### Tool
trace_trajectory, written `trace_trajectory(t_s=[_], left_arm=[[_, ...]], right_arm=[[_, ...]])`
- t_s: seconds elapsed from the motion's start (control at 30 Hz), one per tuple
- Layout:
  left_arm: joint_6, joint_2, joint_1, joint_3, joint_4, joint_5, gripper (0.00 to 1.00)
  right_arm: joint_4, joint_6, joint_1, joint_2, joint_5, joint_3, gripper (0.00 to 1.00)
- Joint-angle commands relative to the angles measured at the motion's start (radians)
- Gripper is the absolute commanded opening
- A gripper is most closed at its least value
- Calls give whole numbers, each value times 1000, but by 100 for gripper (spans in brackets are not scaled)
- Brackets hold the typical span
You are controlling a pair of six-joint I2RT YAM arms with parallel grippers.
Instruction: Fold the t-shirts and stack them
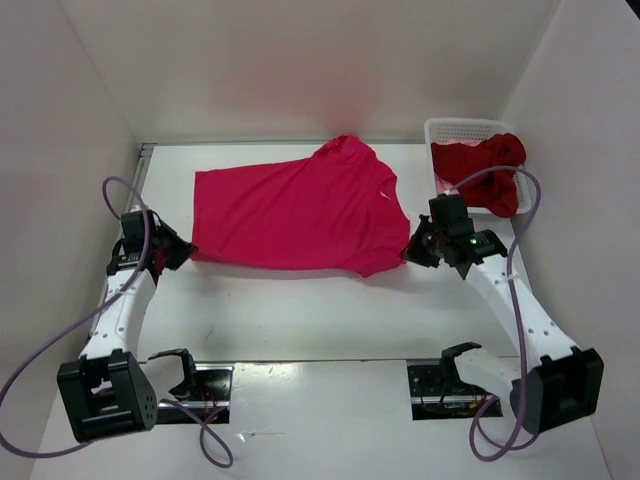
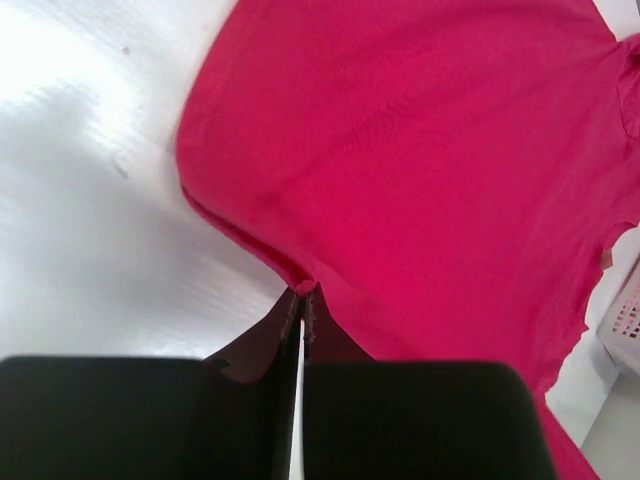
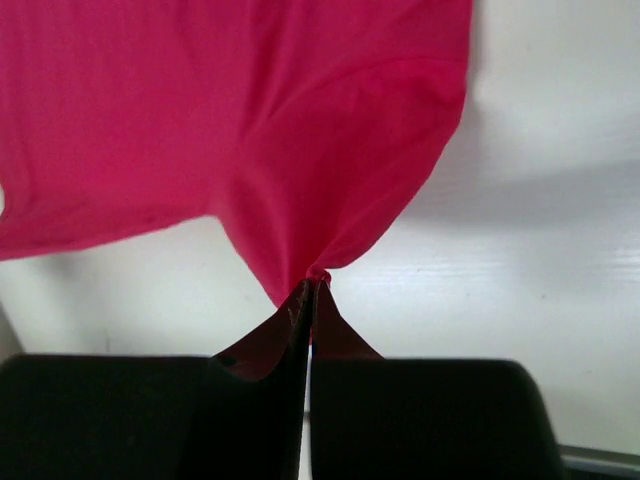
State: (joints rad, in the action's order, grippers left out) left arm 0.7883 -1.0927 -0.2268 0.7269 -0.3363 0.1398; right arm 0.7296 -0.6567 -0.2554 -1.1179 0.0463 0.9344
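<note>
magenta t-shirt (image 1: 295,215) corners in l end effector (image 1: 187,250); r end effector (image 1: 409,252)

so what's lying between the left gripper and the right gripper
The magenta t-shirt, spread flat: the left gripper pinches one end, the right gripper the other. The top external view shows it.

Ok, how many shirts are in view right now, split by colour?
magenta shirt: 1
dark red shirt: 1
light pink shirt: 1 (only a sliver shows in the basket)
Total: 3
</note>
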Motion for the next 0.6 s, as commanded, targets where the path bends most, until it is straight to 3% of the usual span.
trace_trajectory(t_s=[0.0,0.13,0.23,0.57], left_arm=[[-14,83,-3,-4,-122,-45,0],[-1,85,-3,16,-148,-36,0],[18,51,-3,2,-129,-36,0],[38,-176,-3,71,31,-63,0]], right_arm=[[119,-60,-5,68,87,-48,0],[168,-60,-5,119,99,-59,0],[96,-37,-5,57,87,-20,0],[-96,95,-5,-399,-94,283,0]])
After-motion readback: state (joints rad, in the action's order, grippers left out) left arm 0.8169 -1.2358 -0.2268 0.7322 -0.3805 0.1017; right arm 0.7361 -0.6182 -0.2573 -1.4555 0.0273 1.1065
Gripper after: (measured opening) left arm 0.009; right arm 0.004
